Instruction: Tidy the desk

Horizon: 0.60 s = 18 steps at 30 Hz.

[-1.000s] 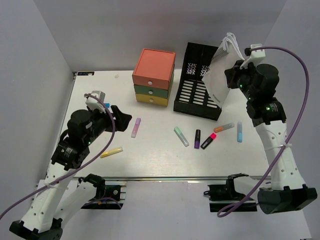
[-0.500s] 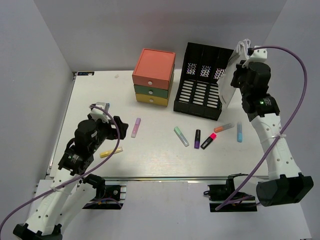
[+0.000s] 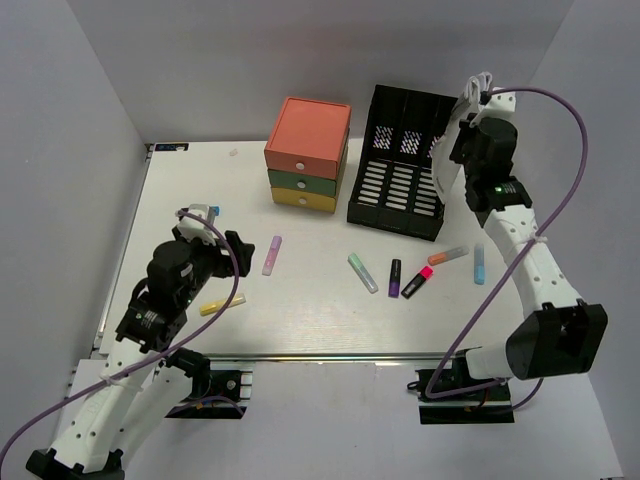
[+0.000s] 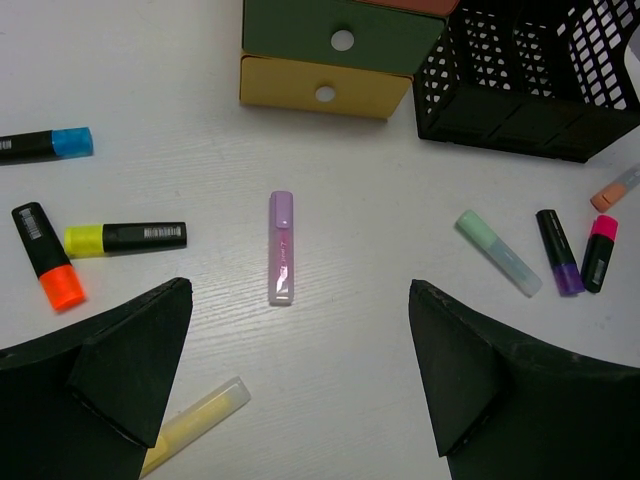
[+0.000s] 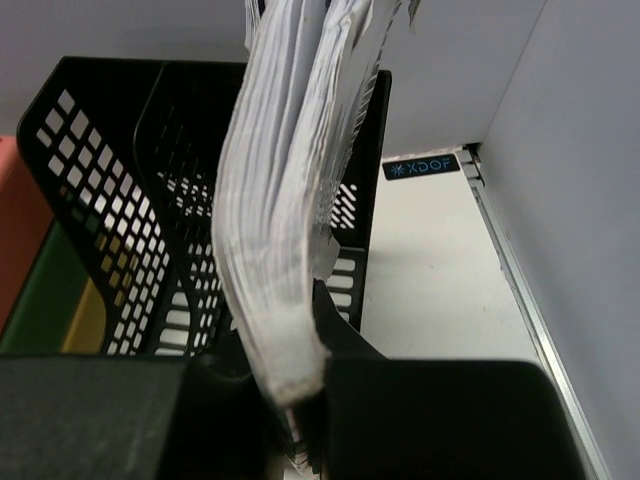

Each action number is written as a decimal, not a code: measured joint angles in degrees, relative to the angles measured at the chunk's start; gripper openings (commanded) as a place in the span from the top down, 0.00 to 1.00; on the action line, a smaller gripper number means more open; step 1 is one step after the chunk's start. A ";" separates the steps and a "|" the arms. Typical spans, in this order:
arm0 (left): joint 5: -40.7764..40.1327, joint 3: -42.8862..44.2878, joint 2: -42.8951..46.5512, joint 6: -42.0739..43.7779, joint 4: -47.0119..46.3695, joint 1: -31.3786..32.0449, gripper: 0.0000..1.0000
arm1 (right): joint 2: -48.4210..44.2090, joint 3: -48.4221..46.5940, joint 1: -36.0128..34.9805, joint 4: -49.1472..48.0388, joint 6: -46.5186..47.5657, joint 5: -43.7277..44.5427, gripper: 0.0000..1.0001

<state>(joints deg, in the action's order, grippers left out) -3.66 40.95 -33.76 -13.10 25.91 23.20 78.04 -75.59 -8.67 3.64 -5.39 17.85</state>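
The white desk (image 3: 300,310) holds scattered highlighters. My left gripper (image 3: 238,257) (image 4: 300,385) is open and empty, well above the desk. A pastel purple highlighter (image 4: 282,247) (image 3: 272,255) lies just ahead of it, and a pastel yellow one (image 4: 195,425) (image 3: 222,305) lies by its left finger. My right gripper (image 3: 460,150) (image 5: 300,395) is shut on a white stack of paper (image 5: 285,220) (image 3: 446,165). It holds the stack upright and edge-on above the right end of the black file rack (image 3: 398,165) (image 5: 120,200).
The orange, green and yellow drawer box (image 3: 308,155) stands left of the rack. Green (image 3: 362,272), purple-black (image 3: 395,277), pink-black (image 3: 417,281), pastel orange (image 3: 448,256) and pastel blue (image 3: 479,263) highlighters lie in front of the rack. Orange-black (image 4: 45,268), yellow-black (image 4: 125,237) and blue-black (image 4: 45,145) markers lie at the left.
My right arm has swung the paper stack back toward the rack's right end and turned it more edge-on. My left arm drew in and dropped lower, then stayed nearly still.
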 measured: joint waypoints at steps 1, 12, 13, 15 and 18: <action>-0.02 0.00 -0.11 0.00 -0.20 0.00 0.02 | 0.68 0.55 -0.02 -1.84 0.15 0.17 1.00; -0.46 -0.04 -1.49 -0.02 -0.48 0.00 0.02 | 6.73 14.75 -0.57 -21.79 2.91 3.23 1.00; -0.46 -0.04 -1.62 -0.04 -0.48 0.00 0.02 | 6.82 16.37 -0.74 -23.32 3.08 3.52 1.00; -0.46 -0.04 -1.92 -0.07 -0.55 0.00 0.02 | 6.82 19.91 -1.14 -27.54 3.65 4.24 1.00; -0.46 -0.09 -2.49 -0.24 -0.63 0.00 0.02 | 6.82 23.15 -1.64 -31.41 4.33 4.68 1.00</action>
<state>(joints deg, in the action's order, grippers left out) -4.12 40.86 -36.25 -13.34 25.28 23.20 84.86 -52.45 -10.31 -27.77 -1.06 22.52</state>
